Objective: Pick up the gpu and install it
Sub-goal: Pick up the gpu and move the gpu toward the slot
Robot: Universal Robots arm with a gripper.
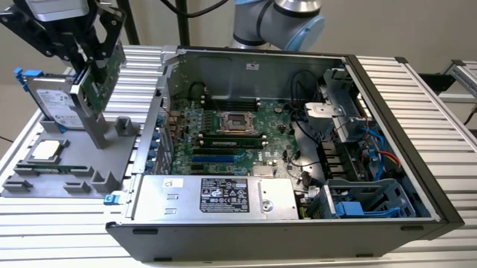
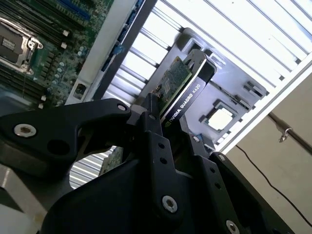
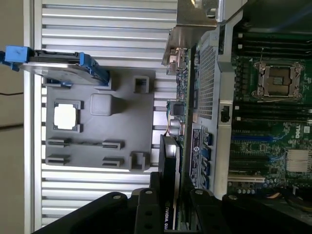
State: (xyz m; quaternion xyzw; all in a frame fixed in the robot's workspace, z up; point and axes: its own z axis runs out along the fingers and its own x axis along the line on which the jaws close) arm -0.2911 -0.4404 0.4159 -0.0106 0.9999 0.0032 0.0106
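gpu [image 2: 182,87] clamped in gripper [image 2: 168,123], hanging below it, over gray tray [image 1: 44,177] edge, nr open PC case [image 1: 223,245]

In the exterior view the arm [image 1: 277,19] is being shown as a silver-grey tube with a pale blue joint cap. In the second wrist view the gripper [image 2: 169,119] is being seen as matt black throughout, built from flat angular plates and rounded links. Its fingers [image 2: 157,144] are being marked by small round holes, and the links are being pinned by silver screws.
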